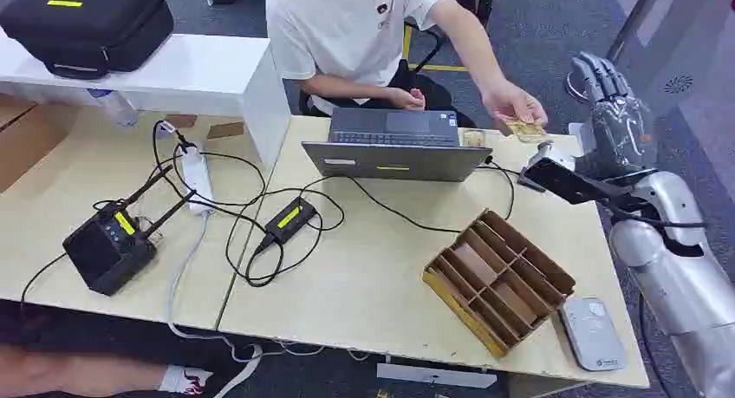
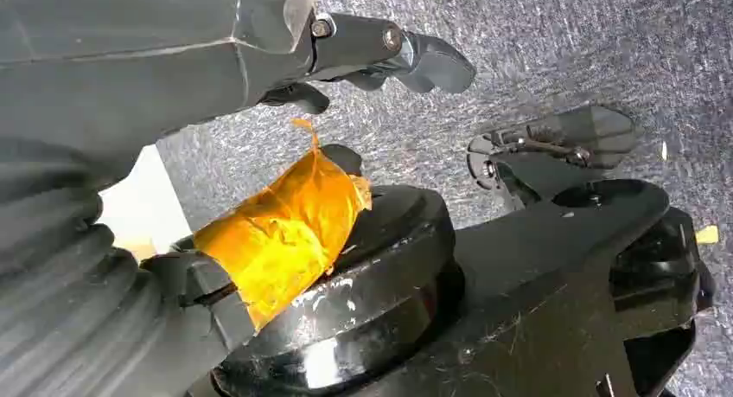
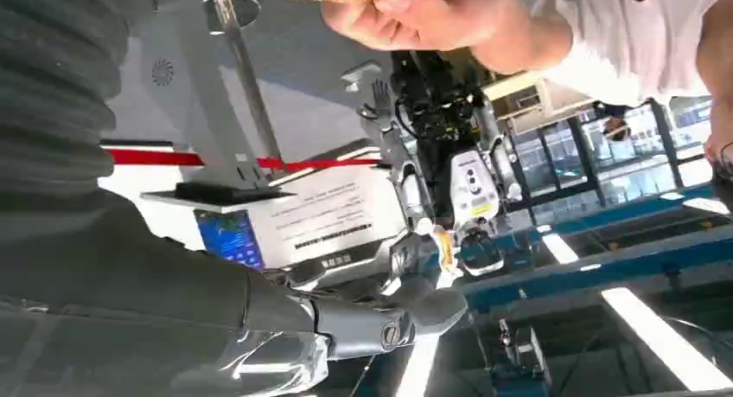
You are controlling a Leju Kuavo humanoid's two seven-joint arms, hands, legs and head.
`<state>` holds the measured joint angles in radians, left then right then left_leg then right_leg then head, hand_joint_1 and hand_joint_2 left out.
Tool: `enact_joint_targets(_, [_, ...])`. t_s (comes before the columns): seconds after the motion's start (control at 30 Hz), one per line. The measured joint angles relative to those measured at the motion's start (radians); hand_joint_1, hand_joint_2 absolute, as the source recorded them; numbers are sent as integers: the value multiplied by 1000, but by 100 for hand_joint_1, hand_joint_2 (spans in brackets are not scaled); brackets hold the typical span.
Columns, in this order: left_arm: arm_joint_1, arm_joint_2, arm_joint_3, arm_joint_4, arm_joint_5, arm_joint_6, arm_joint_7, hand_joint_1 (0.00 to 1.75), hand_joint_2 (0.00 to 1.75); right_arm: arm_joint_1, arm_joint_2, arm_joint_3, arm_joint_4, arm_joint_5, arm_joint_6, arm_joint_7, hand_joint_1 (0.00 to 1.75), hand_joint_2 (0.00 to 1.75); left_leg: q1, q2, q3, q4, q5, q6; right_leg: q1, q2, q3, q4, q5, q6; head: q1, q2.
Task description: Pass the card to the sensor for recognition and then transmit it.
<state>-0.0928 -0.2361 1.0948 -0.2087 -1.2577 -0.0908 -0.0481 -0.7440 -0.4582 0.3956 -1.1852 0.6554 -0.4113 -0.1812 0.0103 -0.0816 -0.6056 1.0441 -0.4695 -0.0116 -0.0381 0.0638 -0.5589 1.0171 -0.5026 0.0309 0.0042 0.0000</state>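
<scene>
— Where is the card (image 1: 525, 129)?
— A person's hand (image 1: 513, 104) holds it, at about two o'clock on the table (image 1: 364, 277), just to the right of the laptop (image 1: 394, 144).
— And the right hand (image 1: 611, 112)?
— It is raised beside the table at three o'clock, fingers apart, holding nothing.
— The left hand (image 2: 216, 77)?
— Over the floor (one finger has orange tape (image 2: 281, 233)); its fingers grasp nothing.

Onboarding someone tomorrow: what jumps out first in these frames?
The person's hand holding a card over the table's far right corner, right beside the robot's raised right hand, fingers spread and holding nothing. Next, the open laptop in front of the person, and the brown divided tray near the front edge.
</scene>
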Motion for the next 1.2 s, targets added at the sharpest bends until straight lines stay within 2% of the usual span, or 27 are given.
enact_joint_targets(0.47, [0, 0, 0, 0, -6, -7, 11, 0, 175, 26, 0, 10, -18, -9, 0, 0, 0, 175, 0, 0, 0, 0, 0, 0, 0, 0, 0, 0, 0, 0, 0, 0])
enact_joint_targets(0.5, [0, 0, 0, 0, -6, -7, 15, 0, 175, 29, 0, 10, -18, -9, 0, 0, 175, 175, 0, 0, 0, 0, 0, 0, 0, 0, 0, 0, 0, 0, 0, 0])
enact_joint_targets(0.87, [-1, 0, 0, 0, -14, -11, 24, 0, 175, 64, 0, 8, -32, -25, -23, -29, 175, 175, 0, 0, 0, 0, 0, 0, 0, 0, 0, 0, 0, 0, 0, 0])
enact_joint_targets(1.2, [-2, 0, 0, 0, -35, -31, 23, 0, 175, 78, 0, -20, -51, -45, -16, -43, 175, 175, 0, 0, 0, 1, 0, 0, 0, 0, 0, 0, 0, 0, 0, 0])
